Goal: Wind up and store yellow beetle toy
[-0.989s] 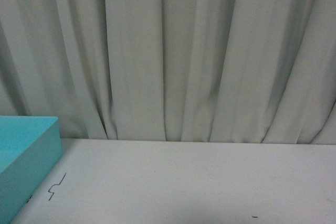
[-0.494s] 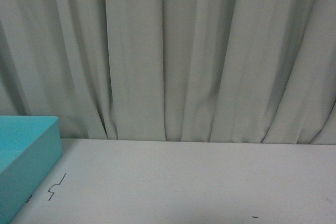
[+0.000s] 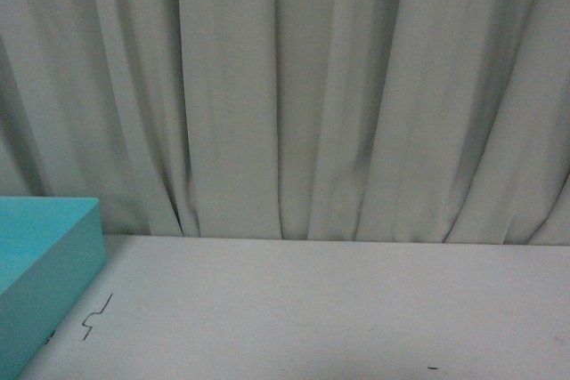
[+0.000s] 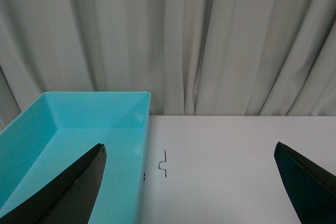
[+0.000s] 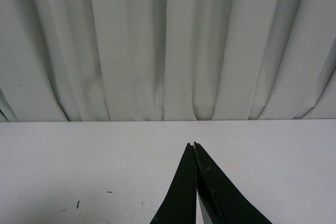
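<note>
Smooth glossy turquoise plastic bin [image 4: 89,109], rectangular, on matte white counter [image 4: 236,150], pleated grey curtain [image 3: 312,86] behind, left hand [image 4: 188,150] spread apart, right hand [image 5: 192,149] pressed together

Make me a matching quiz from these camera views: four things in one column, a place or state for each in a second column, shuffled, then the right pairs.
Things
1. black left gripper
2. black right gripper
3. turquoise plastic bin
4. pleated grey curtain

Places or states
A. hangs behind the white table
B. tips shut together
C. sits at the table's left side in the front view
D. spread wide open, nothing between its fingers

Pairs: 1-D, 2-B, 3-C, 4-A
</note>
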`<state>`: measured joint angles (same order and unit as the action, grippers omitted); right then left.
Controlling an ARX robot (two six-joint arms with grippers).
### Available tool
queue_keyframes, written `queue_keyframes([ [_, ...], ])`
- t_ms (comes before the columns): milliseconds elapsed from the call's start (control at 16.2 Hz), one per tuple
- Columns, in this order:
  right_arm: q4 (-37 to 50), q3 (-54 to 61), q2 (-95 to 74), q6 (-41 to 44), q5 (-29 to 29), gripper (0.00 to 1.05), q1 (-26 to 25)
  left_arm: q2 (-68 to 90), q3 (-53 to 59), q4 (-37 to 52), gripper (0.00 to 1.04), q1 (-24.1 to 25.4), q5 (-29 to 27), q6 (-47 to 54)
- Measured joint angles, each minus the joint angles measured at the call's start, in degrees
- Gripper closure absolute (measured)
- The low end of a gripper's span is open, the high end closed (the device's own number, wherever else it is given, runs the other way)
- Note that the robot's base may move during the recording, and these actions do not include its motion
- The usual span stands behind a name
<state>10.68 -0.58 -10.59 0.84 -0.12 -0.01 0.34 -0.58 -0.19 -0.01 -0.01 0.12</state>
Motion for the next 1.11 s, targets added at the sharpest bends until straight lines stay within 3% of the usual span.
queue_keyframes([
  [62,-0.63,0.0,0.72,0.0,0.0,1.03,0.0,0.0,0.0,0.0,0.07,0.0,0.0,0.0],
  [185,-11.23,-0.04,8.66,0.0,0.04,1.03,0.0,0.0,0.0,0.0,0.07,0.0,-0.07,-0.02],
  [433,-10.86,-0.04,10.45,0.0,0.13,1.03,0.0,0.0,0.0,0.0,0.07,0.0,-0.04,0.0],
  [618,-10.88,-0.04,10.45,0.0,0.13,0.81,0.0,0.0,0.0,0.0,0.07,0.0,-0.02,0.0],
  [989,-10.88,-0.04,10.45,0.0,0.13,0.13,0.0,0.0,0.0,0.0,0.07,0.0,-0.02,-0.02],
  [1051,-10.88,-0.04,10.45,0.0,0.13,0.04,0.0,0.0,0.0,0.0,0.07,0.0,-0.02,0.0],
  [1112,-10.88,-0.04,10.45,0.0,0.13,0.07,0.0,0.0,0.0,0.0,0.07,0.0,-0.02,0.0],
])
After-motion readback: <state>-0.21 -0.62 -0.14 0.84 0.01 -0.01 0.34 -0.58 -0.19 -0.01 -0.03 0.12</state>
